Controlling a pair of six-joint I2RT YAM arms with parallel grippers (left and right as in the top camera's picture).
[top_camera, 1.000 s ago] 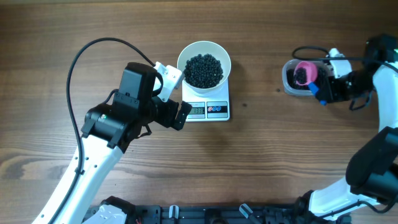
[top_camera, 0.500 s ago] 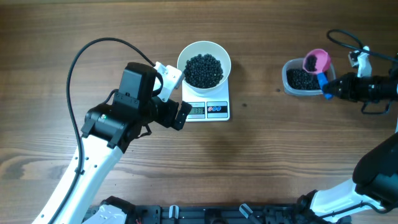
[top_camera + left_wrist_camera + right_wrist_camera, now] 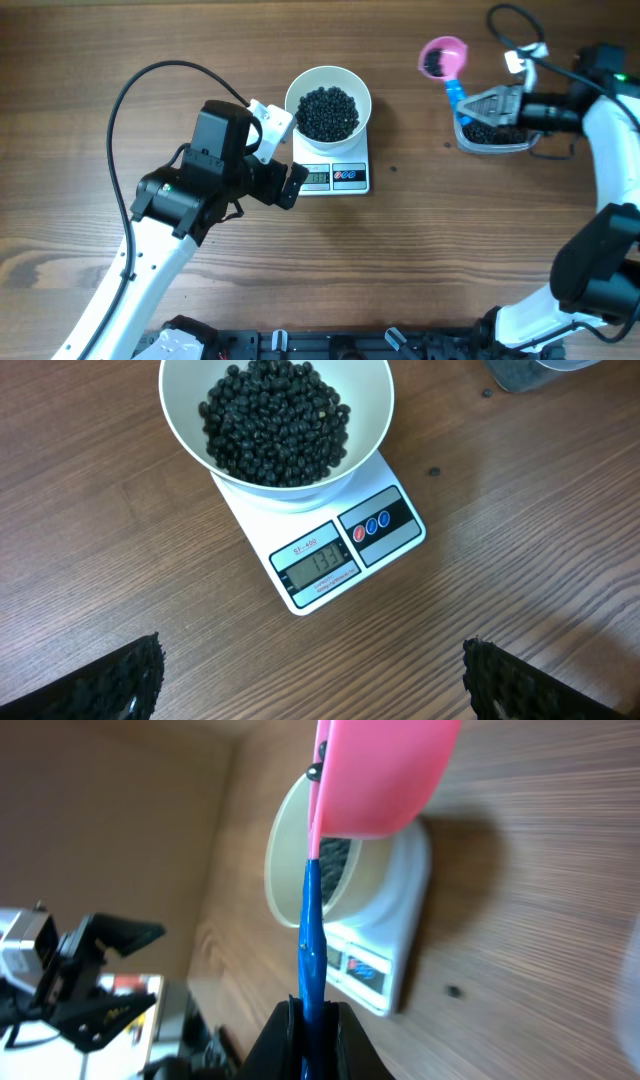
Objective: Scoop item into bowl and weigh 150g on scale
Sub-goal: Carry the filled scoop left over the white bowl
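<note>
Nearest the robot, the left gripper (image 3: 315,678) hangs with its jaws spread wide and nothing between them, at about 8 o'clock of the scale (image 3: 300,538). From there its camera looks straight onto the display (image 3: 318,563), which seems to be the reason for the pose. The display shows what looks like 133, so by my reading the load is short of the target and more is needed. At 12 o'clock on the scale's platform sits the bowl (image 3: 185,408), set squarely so its whole weight registers, with the beans (image 3: 275,420) heaped dark inside, below the rim. One stray bean (image 3: 434,471) lies on the table (image 3: 400,260) at 3 o'clock of the scale. Farther out, at 3 o'clock of the bowl and well apart from it, the clear tub (image 3: 463,128) holds the rest of the stock. The right gripper (image 3: 305,1038) is clamped tight on the blue handle of the pink scoop (image 3: 441,57), which hangs clear of the tub at its 11 o'clock, cup end toward the bowl. Something dark shows in the cup, so I judge it loaded, and the grip far down the handle gives reach over the bowl
</note>
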